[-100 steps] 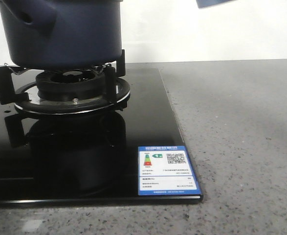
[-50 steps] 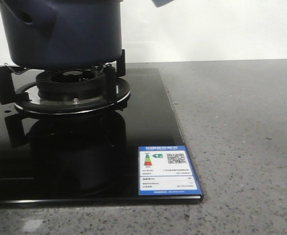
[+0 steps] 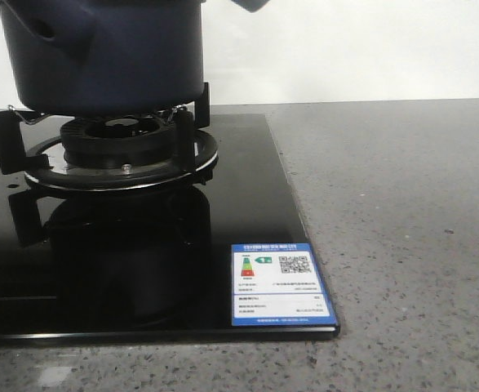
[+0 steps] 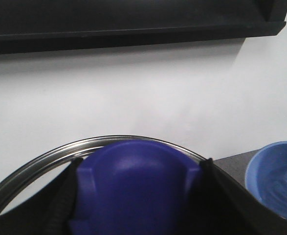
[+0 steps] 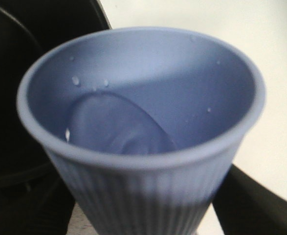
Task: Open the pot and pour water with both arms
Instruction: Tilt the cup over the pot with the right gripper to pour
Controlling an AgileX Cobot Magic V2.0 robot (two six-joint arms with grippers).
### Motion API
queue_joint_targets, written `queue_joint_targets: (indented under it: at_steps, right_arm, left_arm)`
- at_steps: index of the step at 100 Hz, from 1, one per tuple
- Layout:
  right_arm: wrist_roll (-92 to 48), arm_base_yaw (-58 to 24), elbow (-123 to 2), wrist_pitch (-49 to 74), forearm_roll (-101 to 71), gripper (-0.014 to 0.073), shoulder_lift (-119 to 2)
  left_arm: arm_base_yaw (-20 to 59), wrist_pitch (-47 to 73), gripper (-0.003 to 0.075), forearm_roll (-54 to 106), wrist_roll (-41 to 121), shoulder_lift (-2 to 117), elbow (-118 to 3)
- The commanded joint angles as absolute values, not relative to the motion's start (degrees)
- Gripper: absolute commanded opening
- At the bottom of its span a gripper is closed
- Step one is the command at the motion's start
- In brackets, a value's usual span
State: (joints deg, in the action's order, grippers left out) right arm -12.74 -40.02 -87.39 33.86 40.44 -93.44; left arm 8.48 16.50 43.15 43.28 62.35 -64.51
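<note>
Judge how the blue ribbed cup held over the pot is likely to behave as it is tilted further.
The cup looks thin-walled and light, so a hard squeeze might flex it. Its ribbed side probably helps grip. Droplets cling inside and water still pools low, so tilting it further would likely spill that toward the pot.

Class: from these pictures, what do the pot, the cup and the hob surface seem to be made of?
Pot: probably enamelled or coated metal; smooth matte navy sides.
Cup: likely plastic; light blue, ribbed wall, water droplets inside.
Hob surface: apparently black glass; glossy, mirrors the burner.
</note>
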Motion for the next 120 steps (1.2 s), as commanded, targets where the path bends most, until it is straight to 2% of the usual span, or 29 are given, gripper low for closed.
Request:
queue_joint_targets:
  at_steps: [1, 73, 120]
  right_arm:
    - [-13.1, -40.2, -89.9, 30.7, 47.5, 0.0374, -91.3]
    - [-13.1, -40.2, -89.9, 26.0, 74.1, 0.0374, -92.6]
    - [-13.1, -40.2, -89.9, 25.8, 82.5, 0.0374, -92.6]
  left_arm:
    - [8.4, 11.5, 0.0359, 44.4, 43.4, 60.8, -66.8]
    - [8.4, 11.6, 0.0359, 44.4, 43.4, 60.8, -66.8]
    - [8.4, 11.7, 0.0359, 44.4, 43.4, 60.8, -66.8]
